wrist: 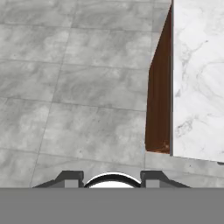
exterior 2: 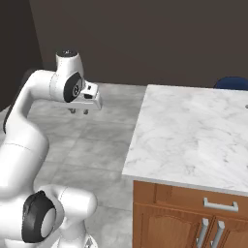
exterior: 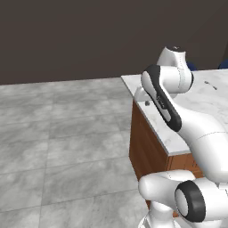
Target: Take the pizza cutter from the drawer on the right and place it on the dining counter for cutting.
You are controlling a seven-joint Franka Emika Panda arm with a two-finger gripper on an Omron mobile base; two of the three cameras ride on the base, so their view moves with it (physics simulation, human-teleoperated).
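Left base view: nearest the camera is the arm's white base and elbow, rising at lower right. Behind it stands the desk (exterior: 156,116), a white veined slab over a brown wooden body, with grey tiled floor (exterior: 62,147) to its left. A small dark item (exterior: 210,84) lies far back on the slab; it is too small to identify. The cutter cannot be located.

Right base view: the arm fills the lower left, reaching up and bending forward. The fingers (exterior 2: 79,111) hang over the floor, well apart from the slab's left edge, pointing down. Nothing is seen between them, and they appear empty, though the gap is too small to judge as released or clenched. A drawer front with a handle (exterior 2: 220,205) sits under the slab at lower right, closed. In my judgement the fetch has not begun and the arm is carried clear of the desk for travel.

Hand view: the two fingertips (wrist: 70,177) rise at the bottom, set apart, nothing between them. Beyond is floor, with the desk's corner to the right.
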